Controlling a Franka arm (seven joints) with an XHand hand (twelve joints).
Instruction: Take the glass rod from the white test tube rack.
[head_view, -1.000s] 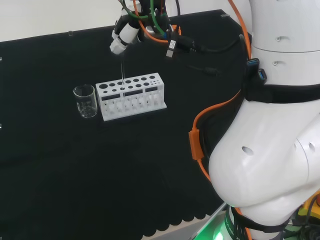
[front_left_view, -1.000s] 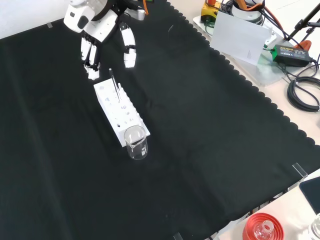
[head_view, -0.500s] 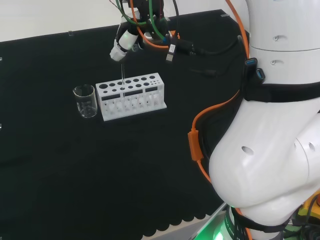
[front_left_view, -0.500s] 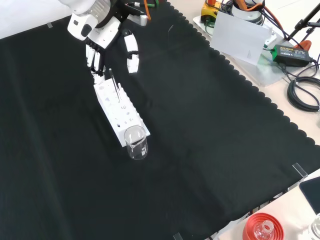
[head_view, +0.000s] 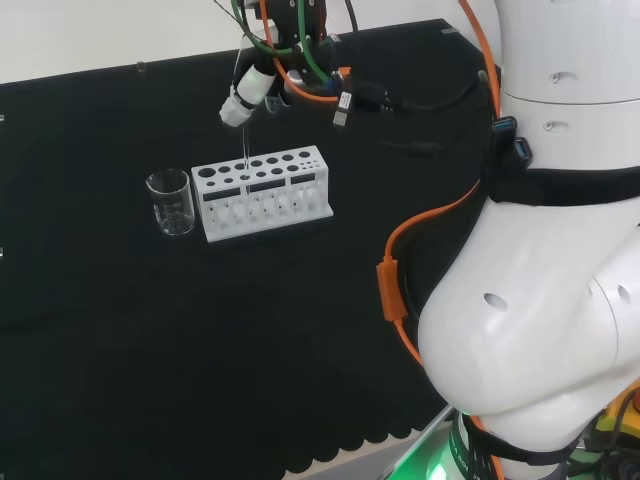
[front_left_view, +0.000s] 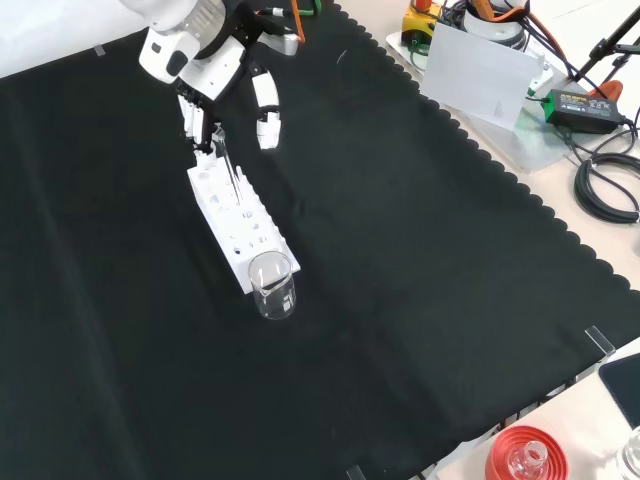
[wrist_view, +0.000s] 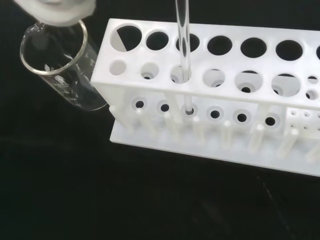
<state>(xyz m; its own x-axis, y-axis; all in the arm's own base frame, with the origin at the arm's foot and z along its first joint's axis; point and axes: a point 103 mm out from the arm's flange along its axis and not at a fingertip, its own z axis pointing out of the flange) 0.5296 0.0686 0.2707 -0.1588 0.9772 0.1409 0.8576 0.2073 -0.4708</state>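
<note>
Glass rod (wrist_view: 182, 45), clear and thin, standing upright in a hole of the white test tube rack (wrist_view: 260, 75), its lower end seated in the rack's lower plate, as the wrist view shows. In the head view the rod (head_view: 245, 158) rises from the rack's front row, third hole from the left end, and its top reaches the fingertips of the hand (head_view: 246, 96). The rack (head_view: 262, 190) stands on the black cloth (head_view: 150, 330) with an empty glass beaker (head_view: 171, 202) just beside its left end. In the front view the hand (front_left_view: 212, 70) hangs over the far end of the rack (front_left_view: 243, 224), fingers pointing down at one side of the rod's top and the thumb apart at the other; the fingers are nearly straight and appear to grasp nothing yet. Judged from its look, the rod is light, stiff, smooth and brittle, likely to slip between pads and to snap if levered against the hole's edge. The free upper part above the rack is the place to pinch it, followed by a straight upward lift.
</note>
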